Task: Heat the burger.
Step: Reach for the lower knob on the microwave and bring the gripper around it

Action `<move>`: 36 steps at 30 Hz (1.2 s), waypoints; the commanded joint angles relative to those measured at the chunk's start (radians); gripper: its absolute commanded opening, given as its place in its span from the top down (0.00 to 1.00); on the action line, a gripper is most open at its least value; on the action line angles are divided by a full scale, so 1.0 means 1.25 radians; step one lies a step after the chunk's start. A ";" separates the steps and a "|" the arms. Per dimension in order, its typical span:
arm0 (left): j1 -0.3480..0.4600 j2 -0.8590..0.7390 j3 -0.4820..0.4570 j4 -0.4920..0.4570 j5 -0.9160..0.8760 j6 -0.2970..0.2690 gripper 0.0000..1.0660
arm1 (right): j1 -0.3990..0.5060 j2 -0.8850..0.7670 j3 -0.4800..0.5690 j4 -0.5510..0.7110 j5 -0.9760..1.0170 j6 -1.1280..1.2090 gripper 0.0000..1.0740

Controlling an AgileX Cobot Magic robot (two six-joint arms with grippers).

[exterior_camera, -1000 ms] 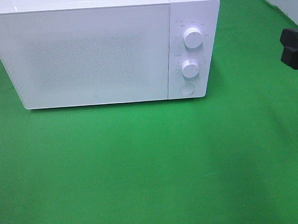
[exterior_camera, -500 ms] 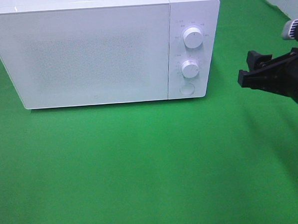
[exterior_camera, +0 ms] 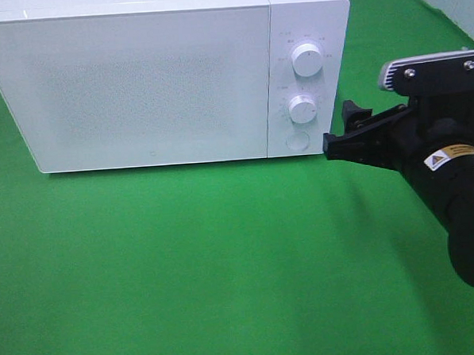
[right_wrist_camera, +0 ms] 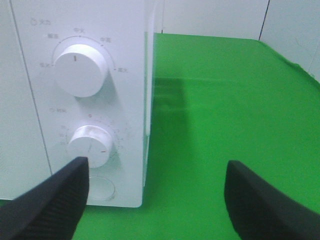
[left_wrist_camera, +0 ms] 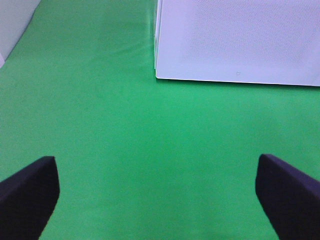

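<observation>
microwave [exterior_camera: 152, 78]: white, far left on green counter [exterior_camera: 225, 258]; door [exterior_camera: 137, 87] shut.
controls: strip right of door; far to near: upper knob [exterior_camera: 307, 59], lower knob [exterior_camera: 302, 109], button [exterior_camera: 297, 141].
right tool [exterior_camera: 338, 128]: spread wide, holds nothing. Held well up, just beside microwave's near right corner, level w/ button. Touching the casing or not: can't tell.
left tool [left_wrist_camera: 156, 165]: spread wide, holds nothing. Over counter, near side of microwave's left end, well apart from it. Only seen in its own wrist view.
burger: not visible in any view; cannot tell where it is.
</observation>
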State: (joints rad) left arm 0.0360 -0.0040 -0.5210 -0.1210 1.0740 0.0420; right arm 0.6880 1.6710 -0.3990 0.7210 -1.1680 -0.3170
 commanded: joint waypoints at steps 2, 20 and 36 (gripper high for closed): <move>0.000 -0.018 0.002 -0.006 -0.008 -0.002 0.06 | 0.018 0.042 -0.035 -0.002 -0.021 -0.006 0.32; 0.000 -0.018 0.002 -0.006 -0.008 -0.002 0.06 | 0.022 0.199 -0.198 -0.006 -0.035 0.001 0.32; 0.000 -0.018 0.002 -0.006 -0.008 -0.002 0.06 | 0.022 0.314 -0.298 -0.005 -0.049 0.001 0.32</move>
State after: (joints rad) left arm 0.0360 -0.0040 -0.5210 -0.1210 1.0740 0.0420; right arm 0.7120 2.0630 -0.7650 0.7210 -1.2050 -0.3150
